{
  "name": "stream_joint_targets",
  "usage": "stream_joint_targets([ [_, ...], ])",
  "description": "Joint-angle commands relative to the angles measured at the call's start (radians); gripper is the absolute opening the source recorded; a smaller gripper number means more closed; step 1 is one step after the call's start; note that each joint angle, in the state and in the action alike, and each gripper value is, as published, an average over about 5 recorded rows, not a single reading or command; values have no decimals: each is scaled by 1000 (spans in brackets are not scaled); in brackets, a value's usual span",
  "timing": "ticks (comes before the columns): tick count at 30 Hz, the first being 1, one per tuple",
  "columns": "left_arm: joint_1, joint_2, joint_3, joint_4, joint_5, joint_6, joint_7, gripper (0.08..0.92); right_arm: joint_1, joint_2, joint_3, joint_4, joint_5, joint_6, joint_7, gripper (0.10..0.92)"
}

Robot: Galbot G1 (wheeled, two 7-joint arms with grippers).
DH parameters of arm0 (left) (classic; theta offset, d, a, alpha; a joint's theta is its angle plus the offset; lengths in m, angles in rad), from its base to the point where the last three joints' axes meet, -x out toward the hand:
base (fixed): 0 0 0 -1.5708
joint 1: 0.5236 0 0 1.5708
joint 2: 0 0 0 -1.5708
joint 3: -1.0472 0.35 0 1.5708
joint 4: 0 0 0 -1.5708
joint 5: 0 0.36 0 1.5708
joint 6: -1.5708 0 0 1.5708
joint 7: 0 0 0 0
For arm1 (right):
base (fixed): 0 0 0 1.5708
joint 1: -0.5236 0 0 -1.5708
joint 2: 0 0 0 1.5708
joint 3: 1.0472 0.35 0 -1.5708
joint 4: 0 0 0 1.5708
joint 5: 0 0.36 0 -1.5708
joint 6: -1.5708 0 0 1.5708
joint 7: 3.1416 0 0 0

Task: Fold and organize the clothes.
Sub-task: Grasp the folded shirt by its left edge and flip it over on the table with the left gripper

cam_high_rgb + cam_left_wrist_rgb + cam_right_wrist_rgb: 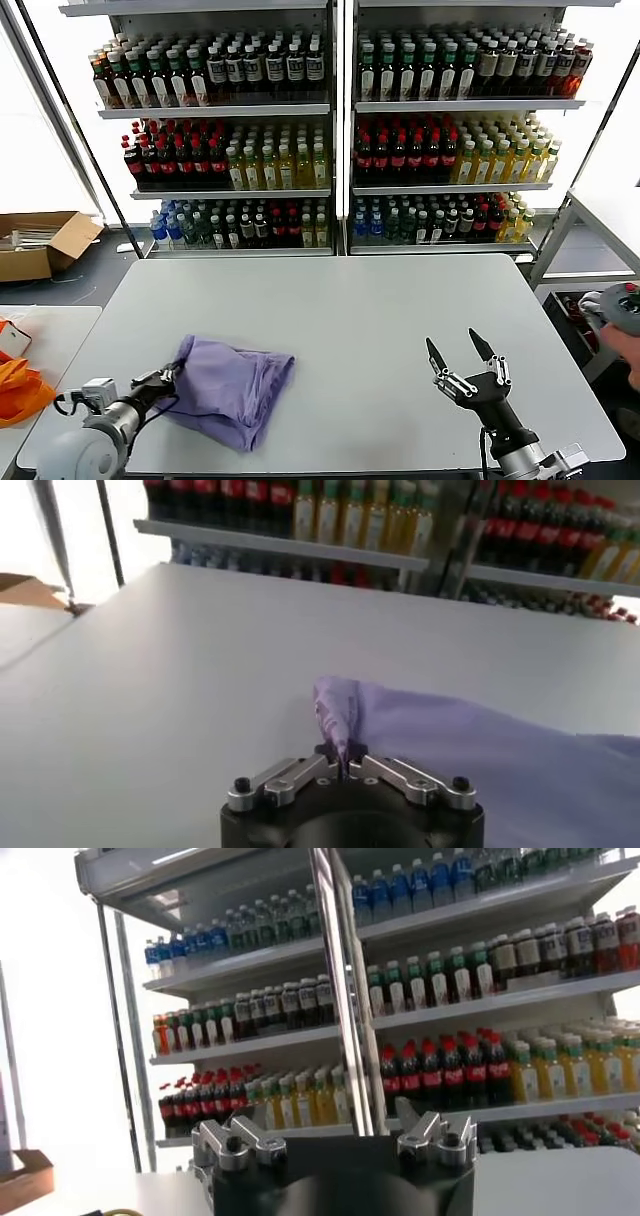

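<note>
The lavender T-shirt (232, 385) lies crumpled and partly folded on the near left part of the grey table (350, 320). My left gripper (172, 377) is at the shirt's left edge, shut on a pinched fold of the fabric. In the left wrist view the purple cloth (450, 735) rises from between the closed fingers of the left gripper (343, 765). My right gripper (461, 352) is open and empty, pointing forward above the near right part of the table, well apart from the shirt. In the right wrist view the right gripper (335, 1138) faces the shelves.
Shelves of bottled drinks (330, 130) stand behind the table. An orange fabric (18, 390) lies on a side table at the left. A cardboard box (40, 243) sits on the floor at the far left. A person's hand with a controller (618, 315) shows at the right edge.
</note>
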Motion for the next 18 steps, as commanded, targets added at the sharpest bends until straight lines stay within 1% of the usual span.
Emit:
stream_joint_targets([
  [1, 20, 49, -382, 73, -67, -5, 17, 109, 8, -4, -4, -1, 4, -1, 0, 823],
  [6, 38, 110, -517, 144, -69, -4, 37, 109, 4, -9, -3, -1, 8, 2, -2, 823],
  [10, 49, 142, -570, 137, -73, -1, 38, 109, 1, -9, 1, 4, 10, 4, -2, 823],
  [12, 59, 145, -576, 98, -74, -1, 35, 109, -2, -8, 4, 6, 12, 5, -2, 823],
  [14, 69, 130, -563, 24, -75, 3, 25, 109, -7, -5, 7, 5, 12, 9, -3, 823],
  [16, 77, 101, -525, -62, -74, 12, 7, 109, -13, -1, 8, 3, 11, 13, -4, 823],
  [18, 85, 64, -455, -150, -67, 23, -23, 109, -18, 2, 8, 1, 9, 17, -5, 823],
])
